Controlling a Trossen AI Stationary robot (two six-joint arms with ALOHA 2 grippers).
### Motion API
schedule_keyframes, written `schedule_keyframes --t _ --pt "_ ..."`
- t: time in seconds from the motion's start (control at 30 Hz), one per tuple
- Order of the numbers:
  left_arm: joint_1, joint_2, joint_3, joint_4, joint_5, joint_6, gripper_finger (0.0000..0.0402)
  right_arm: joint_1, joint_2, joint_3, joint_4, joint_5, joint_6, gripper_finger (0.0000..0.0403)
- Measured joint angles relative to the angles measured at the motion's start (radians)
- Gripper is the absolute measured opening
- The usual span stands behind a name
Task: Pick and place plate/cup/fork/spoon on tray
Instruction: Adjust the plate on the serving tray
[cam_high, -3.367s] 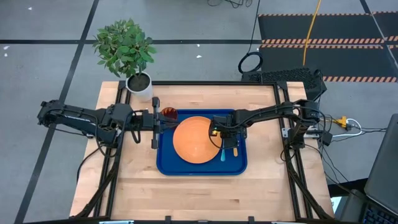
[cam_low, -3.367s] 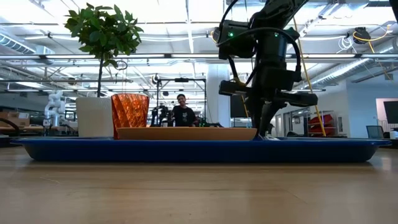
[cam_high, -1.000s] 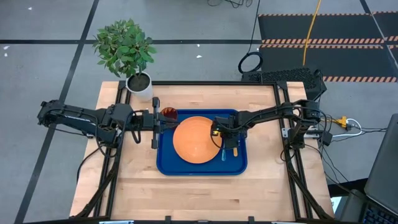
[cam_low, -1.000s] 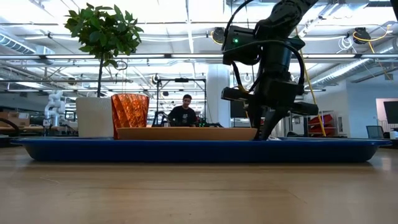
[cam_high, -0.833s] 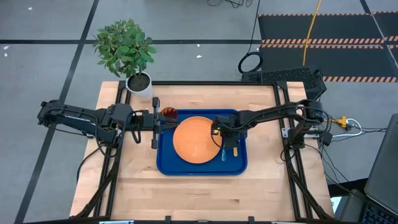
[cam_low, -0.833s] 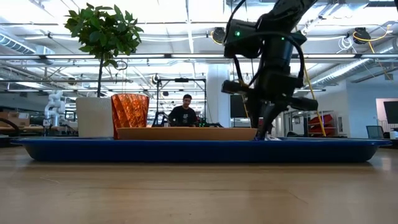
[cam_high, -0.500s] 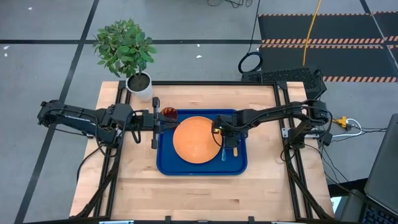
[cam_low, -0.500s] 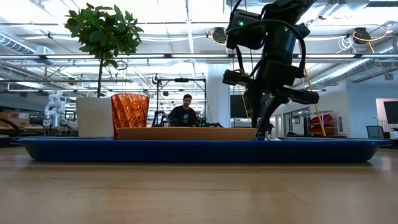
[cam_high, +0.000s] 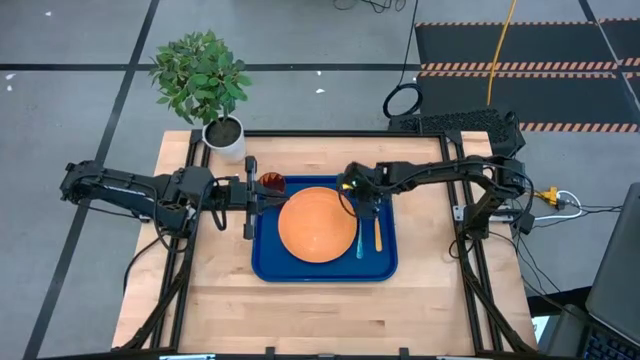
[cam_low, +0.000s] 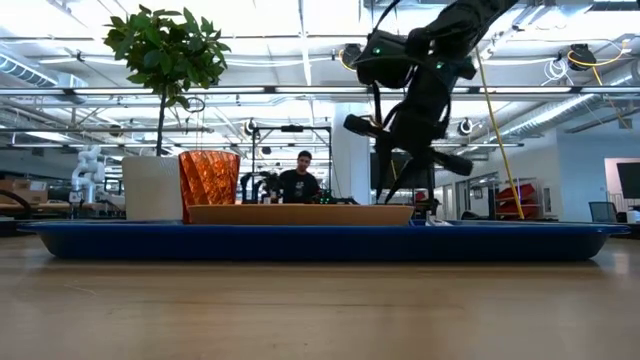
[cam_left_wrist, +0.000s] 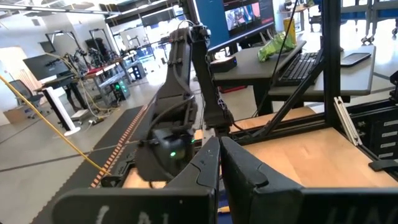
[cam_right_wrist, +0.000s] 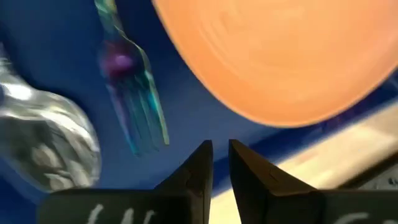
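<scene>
The dark blue tray (cam_high: 268, 262) lies at the table's middle. On it rest the orange plate (cam_high: 317, 224), the red-brown cup (cam_high: 272, 183) at its far left corner, the fork (cam_high: 359, 240) just right of the plate, and the spoon (cam_high: 377, 235) right of the fork. My right gripper (cam_high: 362, 197) hangs slightly open and empty above the tray's far right part. Its wrist view shows the fork (cam_right_wrist: 134, 112), the spoon's bowl (cam_right_wrist: 46, 146) and the plate (cam_right_wrist: 280, 56) below. My left gripper (cam_high: 258, 197) is shut and empty at the tray's left rim, near the cup.
A white pot (cam_high: 224, 133) with a green plant (cam_high: 200, 75) stands at the table's far left corner, behind the cup. In the low view the pot (cam_low: 152, 188) shows left of the cup (cam_low: 209, 185). A person stands far off in the room behind.
My right gripper has gone up and toward the table's far edge, away from the spoon's handle, and has tipped as it rose. The spoon and the fork lie still on the tray, and the spoon's orange handle now shows uncovered.
</scene>
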Motion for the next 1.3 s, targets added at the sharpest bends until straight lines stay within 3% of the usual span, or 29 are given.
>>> schedule_keyframes --t 0.33,0.67,1.3 --pt "0.0 0.0 0.0 -0.001 0.001 0.004 0.0019 -0.053 0.051 0.0 0.132 -0.027 -0.018 0.0045" --pt "0.0 0.0 0.0 -0.003 0.001 0.005 0.0019 -0.049 0.09 -0.002 0.124 -0.056 -0.001 0.0045" --pt "0.0 0.0 0.0 -0.005 0.001 0.005 0.0019 0.048 0.09 -0.001 0.118 -0.056 0.066 0.0045"
